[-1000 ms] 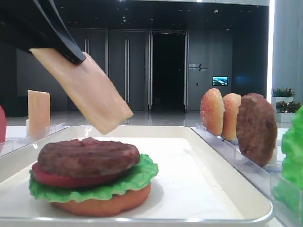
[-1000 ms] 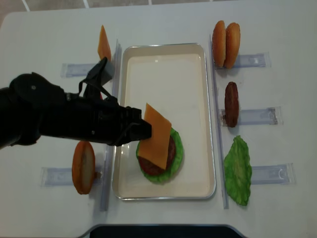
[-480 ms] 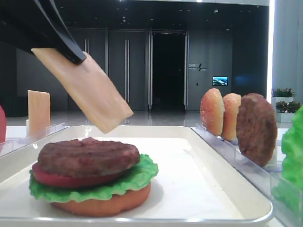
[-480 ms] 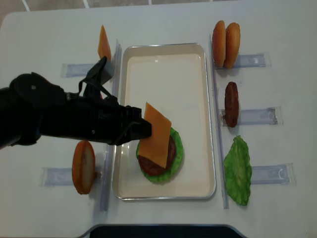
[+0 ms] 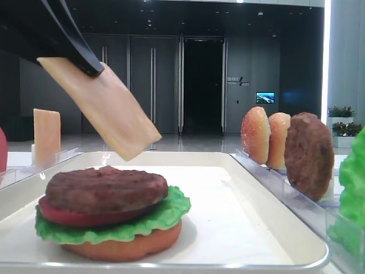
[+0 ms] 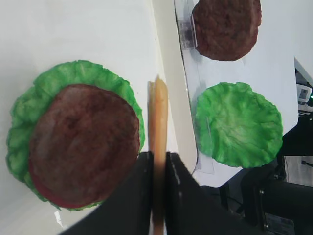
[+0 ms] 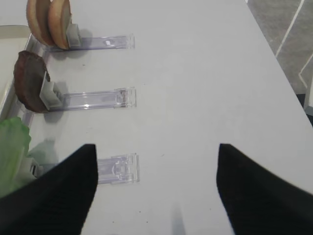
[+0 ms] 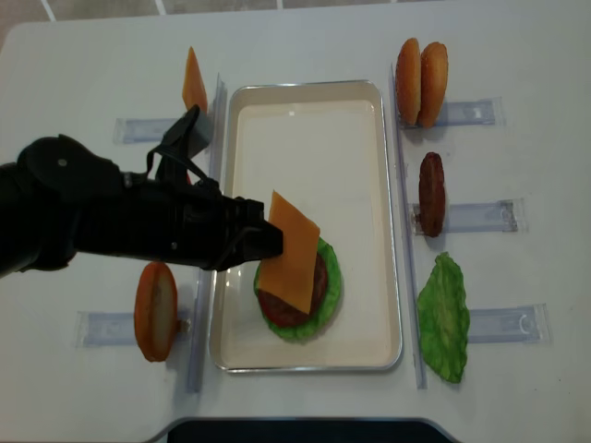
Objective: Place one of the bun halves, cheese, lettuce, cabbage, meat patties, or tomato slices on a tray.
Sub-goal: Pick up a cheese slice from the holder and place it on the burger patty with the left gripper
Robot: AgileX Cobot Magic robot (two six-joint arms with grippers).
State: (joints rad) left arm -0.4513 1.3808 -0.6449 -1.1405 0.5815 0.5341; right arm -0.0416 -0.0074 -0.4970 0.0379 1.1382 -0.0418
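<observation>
A: What has the left gripper (image 6: pixel 155 169) got?
B: It's clamped on the cheese (image 8: pixel 294 252), held tilted above the meat patty (image 5: pixel 106 190) in the tray (image 8: pixel 369 221). The wrist view shows the slice only edge-on.
A: And the right gripper (image 7: pixel 154 191)?
B: Spread wide and empty, right of the tray; its fingers are cut off by the frame. The tomato slice (image 5: pixel 63 214) barely peeks out beneath the patty.
</observation>
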